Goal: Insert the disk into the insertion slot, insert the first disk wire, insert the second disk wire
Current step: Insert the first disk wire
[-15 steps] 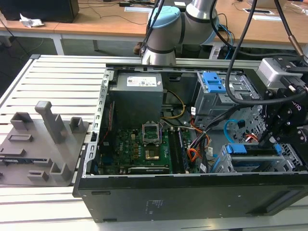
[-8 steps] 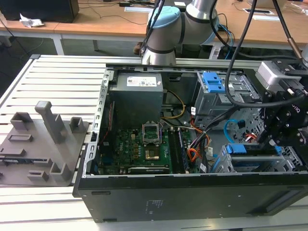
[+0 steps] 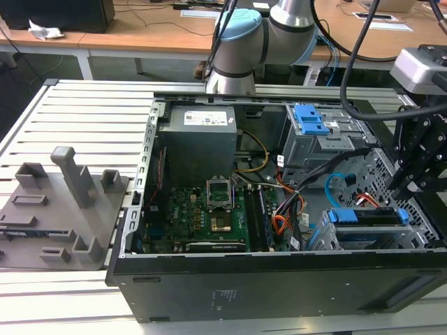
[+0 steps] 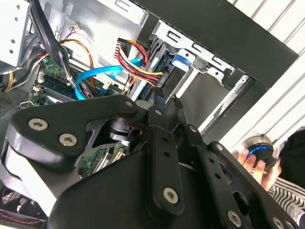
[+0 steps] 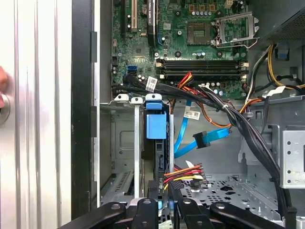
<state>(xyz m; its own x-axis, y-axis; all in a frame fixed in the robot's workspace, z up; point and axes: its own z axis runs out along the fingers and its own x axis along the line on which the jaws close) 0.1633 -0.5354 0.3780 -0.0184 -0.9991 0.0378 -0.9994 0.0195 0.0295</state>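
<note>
The disk [image 3: 377,218], in its blue carrier, sits inside the grey insertion slot [image 3: 320,237] at the case's front corner on the exterior view's right. In the first wrist view the disk's blue tab [image 5: 156,126] stands in the slot [image 5: 123,143]. A red, yellow and black wire bundle [image 5: 185,172] ends at the disk's edge, right at my gripper [image 5: 163,206]. The second wrist view shows the same bundle [image 4: 138,59] meeting the disk just ahead of the gripper [image 4: 167,98]. A blue flat wire [image 5: 202,139] lies loose beside the disk, its connector free.
The taller grey cage with a blue ribbed tab [image 3: 309,118] stands behind the slot. Black cable bundles [image 5: 238,119] cross the case above the motherboard [image 3: 209,209]. A person's hand [image 4: 255,162] rests on a round knob outside the case. Grey fixtures [image 3: 63,195] stand on the exterior view's left.
</note>
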